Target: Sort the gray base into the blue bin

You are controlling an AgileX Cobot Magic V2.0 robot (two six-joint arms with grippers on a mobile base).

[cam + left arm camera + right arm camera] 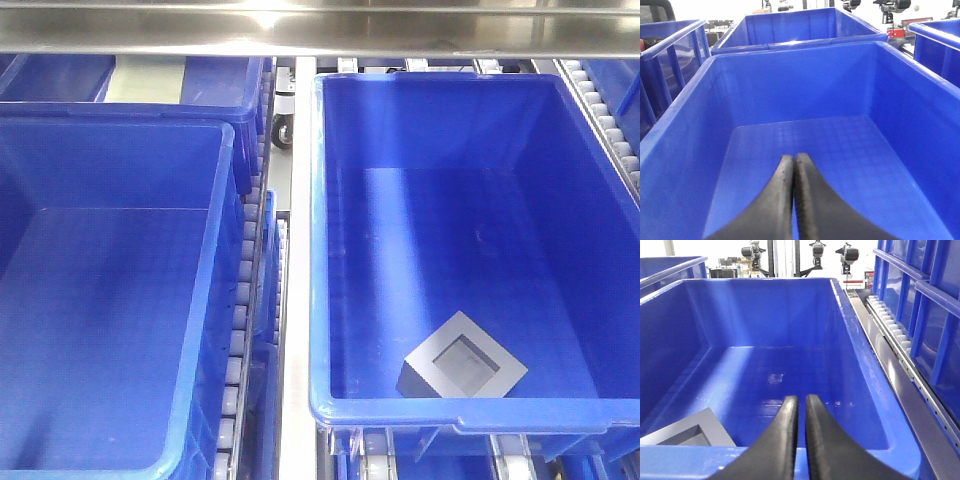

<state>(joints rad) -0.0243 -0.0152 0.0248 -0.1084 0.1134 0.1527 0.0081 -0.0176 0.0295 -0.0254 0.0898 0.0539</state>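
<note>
Front view: gray base [462,358] lies whole, recess up, in blue bin [316,250].
Right wrist: only its corner shows, left below narrow-gapped right fingers [790,412].
Left wrist: left fingers [786,172] pressed together, holding nothing.

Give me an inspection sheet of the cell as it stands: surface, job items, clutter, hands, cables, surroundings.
Surface: roller conveyor lanes with metal rails between the bins.
Job items: gray base lies on the floor of the right blue bin, at its near wall, recess up, turned cornerwise.
Clutter: nothing seen; the left bin looks empty.
Hands: left hand shut, holding nothing, over the left bin. Right hand nearly shut with a thin gap, holding nothing, at the near rim of the right bin, beside the base.
Cables: nothing seen.
Surroundings: more blue bins behind and to the sides, a steel beam across the top, a caster wheel beyond, stands with cameras far off.
</note>
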